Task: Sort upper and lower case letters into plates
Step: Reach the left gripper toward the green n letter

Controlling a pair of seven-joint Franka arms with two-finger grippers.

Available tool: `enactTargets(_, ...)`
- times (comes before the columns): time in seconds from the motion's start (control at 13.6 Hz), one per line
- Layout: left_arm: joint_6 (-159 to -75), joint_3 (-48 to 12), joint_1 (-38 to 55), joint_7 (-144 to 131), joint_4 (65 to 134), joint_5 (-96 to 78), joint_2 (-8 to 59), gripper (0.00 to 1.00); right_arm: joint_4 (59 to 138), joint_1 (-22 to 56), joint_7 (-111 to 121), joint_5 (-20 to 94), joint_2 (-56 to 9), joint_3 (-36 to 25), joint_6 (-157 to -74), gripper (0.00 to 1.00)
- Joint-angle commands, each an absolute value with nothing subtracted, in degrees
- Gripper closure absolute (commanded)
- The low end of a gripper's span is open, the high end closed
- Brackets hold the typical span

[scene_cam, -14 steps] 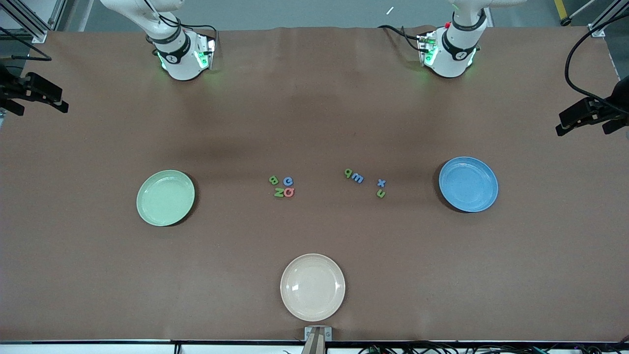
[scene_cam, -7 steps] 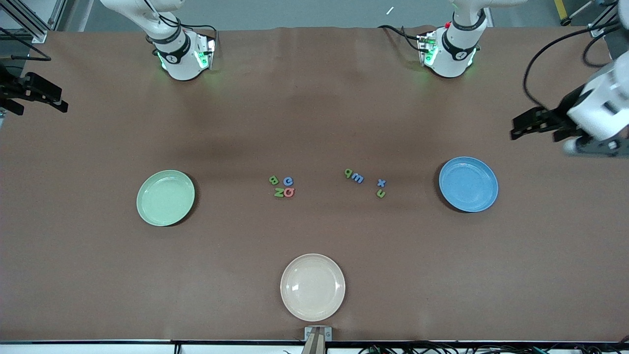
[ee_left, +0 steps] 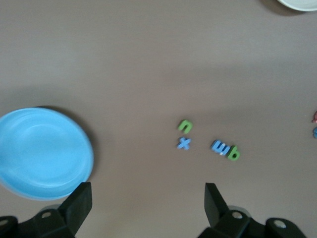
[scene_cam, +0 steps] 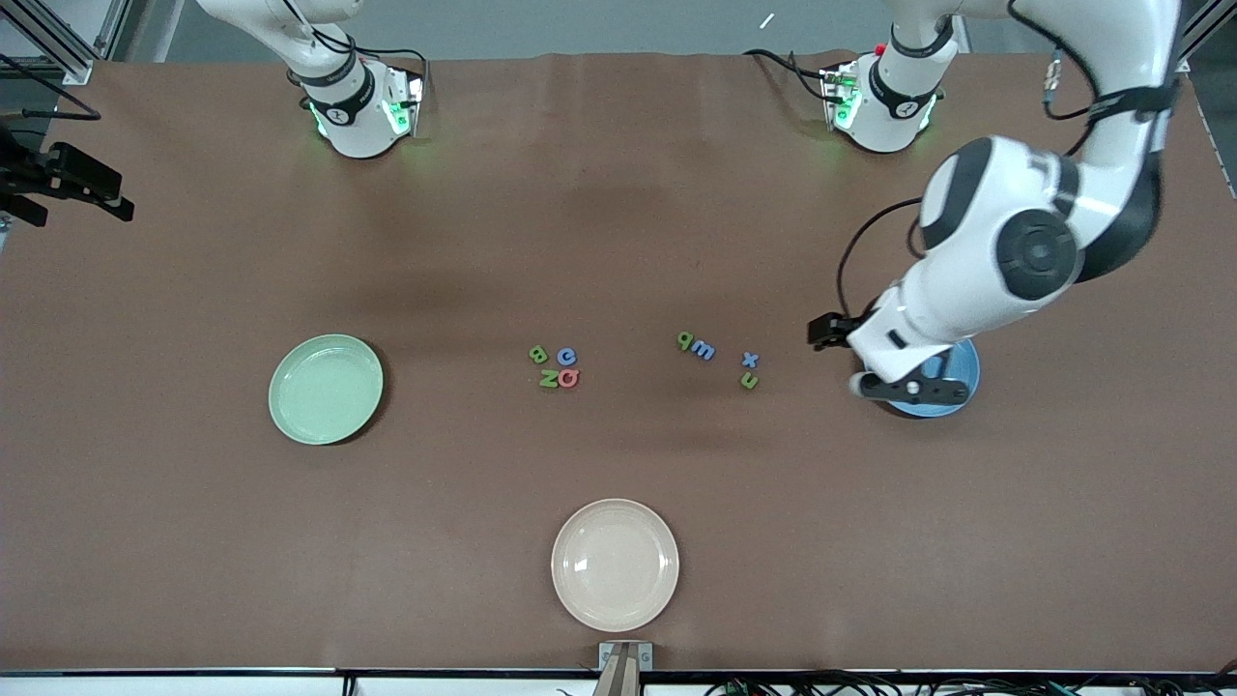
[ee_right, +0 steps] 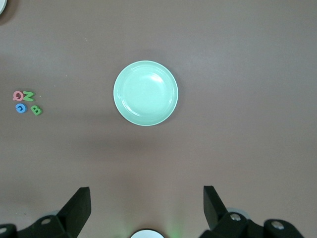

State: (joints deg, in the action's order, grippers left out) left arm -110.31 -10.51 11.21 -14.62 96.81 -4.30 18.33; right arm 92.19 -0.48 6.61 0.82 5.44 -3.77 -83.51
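Note:
Several tiny foam letters lie mid-table in two groups. Toward the right arm's end are a green B [scene_cam: 538, 355], blue C [scene_cam: 567, 357], green Z [scene_cam: 549, 379] and pink Q [scene_cam: 568, 378]. Toward the left arm's end are a green q [scene_cam: 684, 339], blue m [scene_cam: 704, 350], blue x [scene_cam: 750, 360] and green n [scene_cam: 749, 381]. The pale green plate [scene_cam: 326, 389] is empty. The blue plate [scene_cam: 963, 372] is empty and mostly hidden under the left hand. My left gripper [scene_cam: 827, 333] is open and empty, in the air between the blue plate [ee_left: 42, 151] and the x [ee_left: 184, 144]. My right gripper [scene_cam: 111, 193] waits open, high at the table's end.
A cream-white plate [scene_cam: 615, 565] sits nearest the front camera, empty. The right wrist view shows the green plate [ee_right: 145, 92] and the B, C, Z, Q group [ee_right: 25, 102] from high up. The arm bases [scene_cam: 358, 116] stand at the table's back edge.
My left arm has swung in from the table's end to over the blue plate's inner edge. The right arm, letters and plates have not moved.

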Motion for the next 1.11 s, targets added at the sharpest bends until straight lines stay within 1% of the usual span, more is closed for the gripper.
enactTargets(0.0, -115.3, -10.1, 14.2, -15.3, 98.0, -3.4, 22.0, 0.00, 92.5, -0.7, 6.3, 0.4, 6.0, -3.6, -83.2, 0.00)
enactTargets(0.22, -120.6, -10.1, 17.1, -15.4, 97.8, -0.5, 27.1, 0.00, 92.5, -0.9, 6.4, 0.4, 6.0, -3.6, -83.4, 0.00)
enactTargets(0.52, -126.8, -10.1, 17.5, -15.4, 98.0, 2.1, 32.3, 0.00, 92.5, -0.9, 6.4, 0.4, 6.0, -3.6, -83.3, 0.00)
enactTargets(0.89, -129.2, -10.1, 18.6, -19.1, 98.0, 5.4, 36.2, 0.01, 92.5, -1.0, 6.4, 0.4, 6.0, -3.7, -83.4, 0.00)
enactTargets(1.03, -129.3, -10.2, 19.6, -21.0, 98.3, 6.1, 37.6, 0.04, 92.5, -1.0, 6.4, 0.4, 6.0, -3.7, -83.4, 0.00)
